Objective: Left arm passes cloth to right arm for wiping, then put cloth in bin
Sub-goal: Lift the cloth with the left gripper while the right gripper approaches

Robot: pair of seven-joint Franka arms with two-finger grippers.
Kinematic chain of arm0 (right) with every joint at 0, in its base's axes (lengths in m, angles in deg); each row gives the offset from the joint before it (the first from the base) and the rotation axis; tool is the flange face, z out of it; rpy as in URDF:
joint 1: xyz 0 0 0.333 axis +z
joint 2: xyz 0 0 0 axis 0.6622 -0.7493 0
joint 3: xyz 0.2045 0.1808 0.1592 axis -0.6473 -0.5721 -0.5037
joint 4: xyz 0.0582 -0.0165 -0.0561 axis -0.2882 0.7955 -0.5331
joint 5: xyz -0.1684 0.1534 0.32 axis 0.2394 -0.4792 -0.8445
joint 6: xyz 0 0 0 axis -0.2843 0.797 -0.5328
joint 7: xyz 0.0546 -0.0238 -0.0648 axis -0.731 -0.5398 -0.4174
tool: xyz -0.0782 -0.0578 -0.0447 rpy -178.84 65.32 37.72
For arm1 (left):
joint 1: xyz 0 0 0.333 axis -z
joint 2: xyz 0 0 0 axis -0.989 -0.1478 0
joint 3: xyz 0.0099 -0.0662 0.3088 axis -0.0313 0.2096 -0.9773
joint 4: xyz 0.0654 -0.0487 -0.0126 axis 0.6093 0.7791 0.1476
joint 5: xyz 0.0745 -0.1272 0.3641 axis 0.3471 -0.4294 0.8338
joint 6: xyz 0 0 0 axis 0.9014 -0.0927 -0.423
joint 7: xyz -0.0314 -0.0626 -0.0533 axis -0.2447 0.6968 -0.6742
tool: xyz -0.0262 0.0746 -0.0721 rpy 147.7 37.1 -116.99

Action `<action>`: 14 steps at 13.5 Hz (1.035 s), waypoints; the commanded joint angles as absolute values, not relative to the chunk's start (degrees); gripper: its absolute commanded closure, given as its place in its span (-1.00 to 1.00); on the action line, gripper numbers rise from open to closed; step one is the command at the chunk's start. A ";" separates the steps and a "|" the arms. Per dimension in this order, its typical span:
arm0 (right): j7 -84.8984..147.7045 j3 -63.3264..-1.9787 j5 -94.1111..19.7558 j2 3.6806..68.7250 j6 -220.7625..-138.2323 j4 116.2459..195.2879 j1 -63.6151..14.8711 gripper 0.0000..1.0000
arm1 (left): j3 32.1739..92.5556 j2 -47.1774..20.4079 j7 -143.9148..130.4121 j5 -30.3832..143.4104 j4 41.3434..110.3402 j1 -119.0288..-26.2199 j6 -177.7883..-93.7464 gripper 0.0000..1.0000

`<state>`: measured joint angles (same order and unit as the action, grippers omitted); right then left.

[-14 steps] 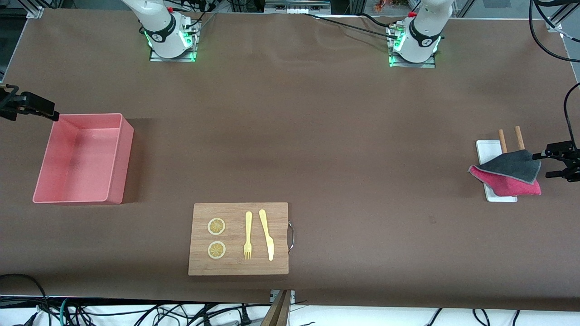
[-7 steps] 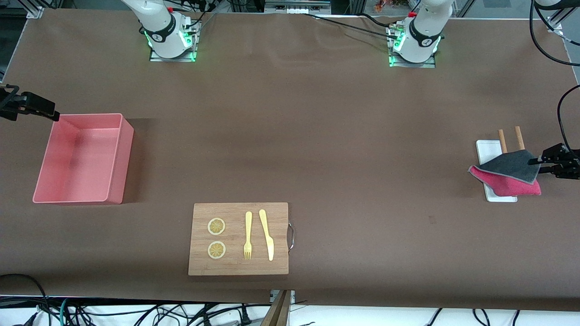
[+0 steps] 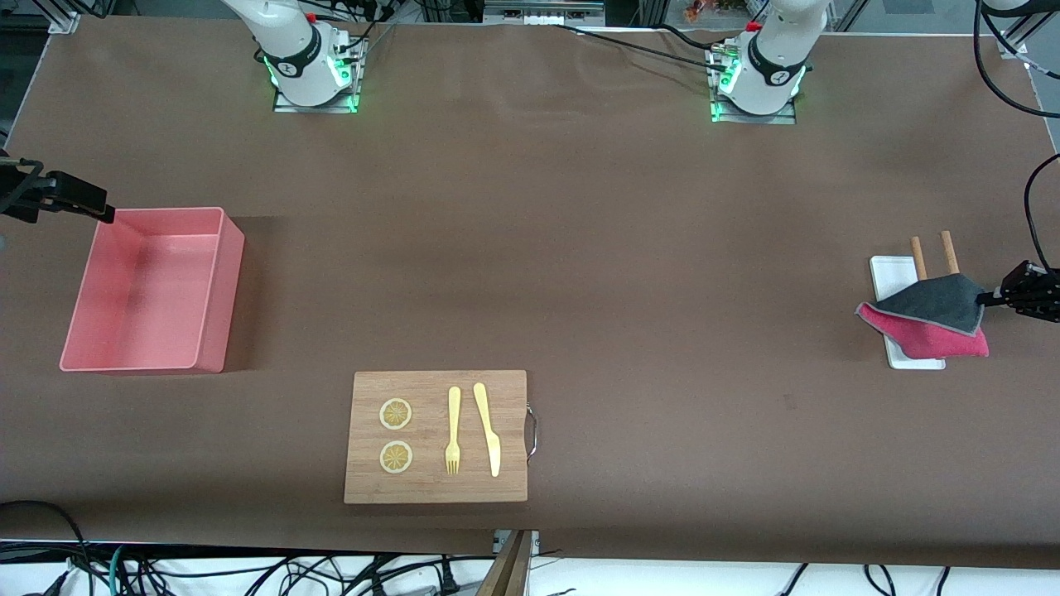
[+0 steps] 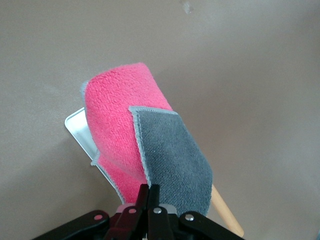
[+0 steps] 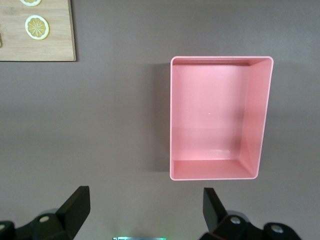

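One cloth [image 3: 927,319] corner in left hand [image 3: 987,299], pinched tight.

Two white jointed arm bases, the right arm [image 3: 291,51] and the left arm [image 3: 774,58], carry black collar bands, green glowing lights and red fittings. Black cables trail off. Both grippers are black with silver screws.

Brown table [image 3: 580,248] carries pink bin [image 3: 149,290] twd right arm's end, wooden cutting board [image 3: 436,488] nearest front cam. White tray [image 3: 890,277] w/ cloth [image 3: 927,323] on it sits twd left arm's end.
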<state>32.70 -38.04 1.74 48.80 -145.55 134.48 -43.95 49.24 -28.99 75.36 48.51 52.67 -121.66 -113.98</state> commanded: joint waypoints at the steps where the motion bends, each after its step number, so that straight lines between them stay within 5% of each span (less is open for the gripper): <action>1: 31.86 -38.19 1.16 47.72 -147.01 135.32 -43.85 -1.00 | 49.31 -29.34 77.22 47.49 51.28 -121.84 -111.86 1.00; 8: 33.53 -38.19 0.82 44.47 -149.65 136.73 -43.06 -1.00 | 50.36 -21.35 72.67 50.90 50.93 -120.70 -103.43 1.00; 14: 52.41 -38.28 -8.57 41.48 -152.73 136.55 -38.23 -1.00 | 50.63 -12.82 58.02 60.32 50.40 -106.84 -88.85 1.00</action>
<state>47.52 -38.34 -5.32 41.44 -151.64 136.20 -39.31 51.15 -15.55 64.38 58.10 50.30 -111.70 -92.19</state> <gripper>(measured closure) 0.000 0.987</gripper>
